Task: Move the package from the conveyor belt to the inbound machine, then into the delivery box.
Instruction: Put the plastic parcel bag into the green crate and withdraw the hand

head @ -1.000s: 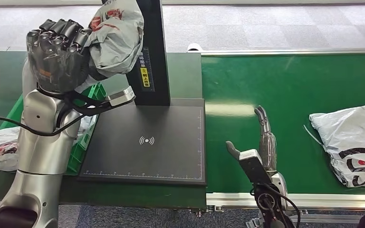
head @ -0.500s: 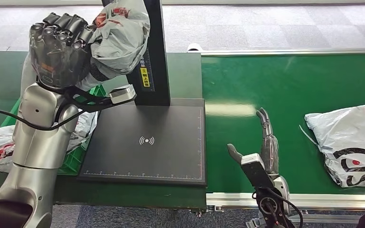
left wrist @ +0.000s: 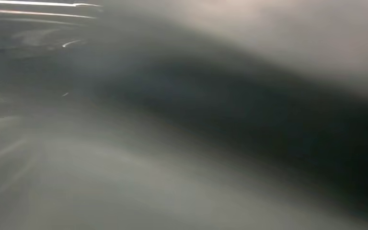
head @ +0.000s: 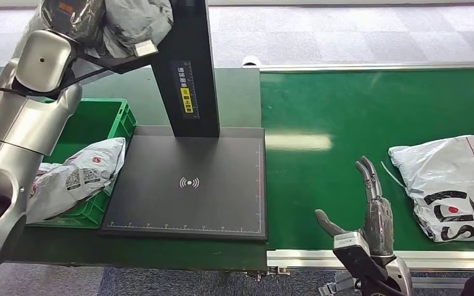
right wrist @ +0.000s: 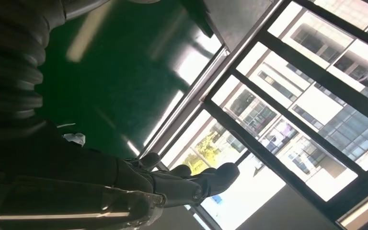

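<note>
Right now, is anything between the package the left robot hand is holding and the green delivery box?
Nothing visible blocks it. The left robot hand holds the grey package high above the green delivery box, whose open far part is bare; another package lies at its near end.

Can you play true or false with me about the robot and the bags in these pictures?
1. The left hand holds a grey package up high. True.
2. The right hand is grabbing the package on the conveyor belt. False: it is open over the belt, apart from the white package beside it.
3. A package lies flat on the black scanning plate. False: nothing lies on the plate.
4. The green delivery box already has a package in it. True.
5. The conveyor belt is red. False: it is green.
</note>
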Controlling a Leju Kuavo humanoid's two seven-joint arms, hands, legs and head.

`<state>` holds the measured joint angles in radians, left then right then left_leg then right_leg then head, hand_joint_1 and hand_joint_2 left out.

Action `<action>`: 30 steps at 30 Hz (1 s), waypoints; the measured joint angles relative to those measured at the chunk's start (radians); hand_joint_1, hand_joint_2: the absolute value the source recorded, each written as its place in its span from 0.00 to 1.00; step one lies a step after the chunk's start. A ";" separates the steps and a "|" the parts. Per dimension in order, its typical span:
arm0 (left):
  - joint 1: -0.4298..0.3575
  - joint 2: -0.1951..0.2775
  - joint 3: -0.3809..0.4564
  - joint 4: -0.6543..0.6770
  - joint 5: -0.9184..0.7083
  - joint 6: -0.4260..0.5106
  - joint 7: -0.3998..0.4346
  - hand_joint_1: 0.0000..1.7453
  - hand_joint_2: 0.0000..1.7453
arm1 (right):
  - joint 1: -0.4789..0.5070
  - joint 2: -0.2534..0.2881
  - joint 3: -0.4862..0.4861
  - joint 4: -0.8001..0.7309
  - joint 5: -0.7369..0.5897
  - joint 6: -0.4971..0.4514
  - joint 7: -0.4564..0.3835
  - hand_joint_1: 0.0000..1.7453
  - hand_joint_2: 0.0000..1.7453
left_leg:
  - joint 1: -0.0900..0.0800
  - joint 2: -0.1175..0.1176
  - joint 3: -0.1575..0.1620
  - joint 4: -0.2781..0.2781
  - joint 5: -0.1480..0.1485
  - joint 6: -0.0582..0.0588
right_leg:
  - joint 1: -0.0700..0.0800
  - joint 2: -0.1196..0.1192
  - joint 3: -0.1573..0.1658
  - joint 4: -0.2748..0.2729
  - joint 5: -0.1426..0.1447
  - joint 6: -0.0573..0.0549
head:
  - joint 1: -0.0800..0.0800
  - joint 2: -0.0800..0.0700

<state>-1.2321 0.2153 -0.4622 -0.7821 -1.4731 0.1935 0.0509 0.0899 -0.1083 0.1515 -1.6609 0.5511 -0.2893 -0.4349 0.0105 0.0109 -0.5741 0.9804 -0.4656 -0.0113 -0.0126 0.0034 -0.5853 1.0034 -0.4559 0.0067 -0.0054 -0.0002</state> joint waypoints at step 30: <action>-0.025 -0.076 0.124 0.483 0.037 -0.460 0.422 1.00 1.00 | -0.102 0.021 -0.001 0.020 0.016 0.072 0.003 0.00 1.00 | 0.002 -0.006 -0.006 0.000 0.005 -0.001 | 0.002 -0.004 -0.003 0.000 0.002 -0.001 | 0.000 0.000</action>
<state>-1.2570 0.1394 -0.3383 -0.2990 -1.4366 -0.2669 0.4732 -0.0117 -0.0877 0.1508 -1.6408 0.5668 -0.2175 -0.4318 0.0123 0.0051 -0.5806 0.9806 -0.4610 -0.0119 -0.0104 -0.0005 -0.5886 1.0036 -0.4535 0.0058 -0.0052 0.0000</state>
